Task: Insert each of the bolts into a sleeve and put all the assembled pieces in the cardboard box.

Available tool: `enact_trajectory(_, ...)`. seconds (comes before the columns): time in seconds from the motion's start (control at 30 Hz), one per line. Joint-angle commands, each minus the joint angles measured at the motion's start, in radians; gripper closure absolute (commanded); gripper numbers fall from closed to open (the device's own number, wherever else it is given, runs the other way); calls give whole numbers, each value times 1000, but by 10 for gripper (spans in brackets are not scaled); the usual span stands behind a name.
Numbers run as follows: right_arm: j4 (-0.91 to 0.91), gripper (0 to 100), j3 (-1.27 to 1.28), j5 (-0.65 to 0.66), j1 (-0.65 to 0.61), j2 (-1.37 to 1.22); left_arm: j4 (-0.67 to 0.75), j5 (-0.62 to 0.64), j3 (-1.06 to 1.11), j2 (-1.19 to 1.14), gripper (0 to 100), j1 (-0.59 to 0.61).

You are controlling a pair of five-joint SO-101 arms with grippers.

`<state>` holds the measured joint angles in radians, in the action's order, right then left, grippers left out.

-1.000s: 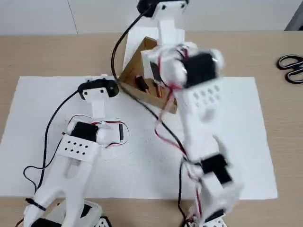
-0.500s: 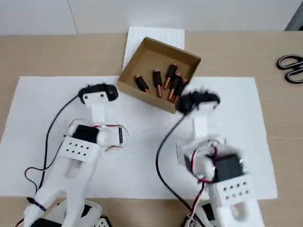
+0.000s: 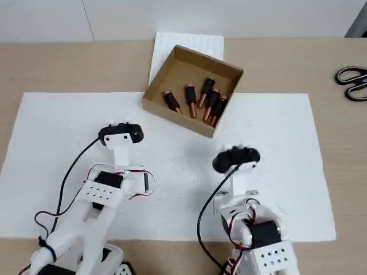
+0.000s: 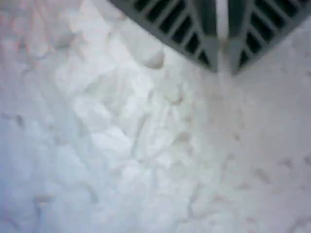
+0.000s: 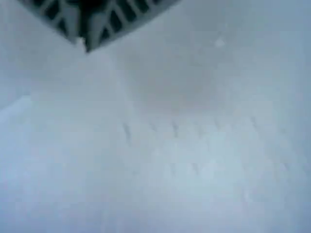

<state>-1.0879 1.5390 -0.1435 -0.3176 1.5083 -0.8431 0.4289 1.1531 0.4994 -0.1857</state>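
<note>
Because the assembled pieces [image 3: 198, 102] all lie inside the cardboard box [image 3: 172, 71] at the far edge of the white mat [image 3: 57, 132], the task seems finished, with the left gripper [image 4: 222, 68] and the right gripper [image 5: 83, 46] both closed, empty, over its near part.

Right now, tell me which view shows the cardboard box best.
The high view: the whole cardboard box is seen from above with five assembled pieces inside. Both wrist views face the white sheet, away from it.

Assembled pieces [image 3: 191, 100] lie inside the cardboard box [image 3: 175, 118].
</note>
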Motion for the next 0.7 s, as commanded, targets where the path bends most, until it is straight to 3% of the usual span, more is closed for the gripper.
enact_trajectory(0.0, 28, 995, 43, 0, 4, 127, -26, 2, 19, 5, 994, 0)
enact_trajectory(0.17, 35, 995, 112, 0, 7, 318, -64, 26, 45, 5, 994, 5)
enact_trajectory(0.67, 48, 995, 107, 0, 5, 298, -64, 28, 45, 5, 994, 5)
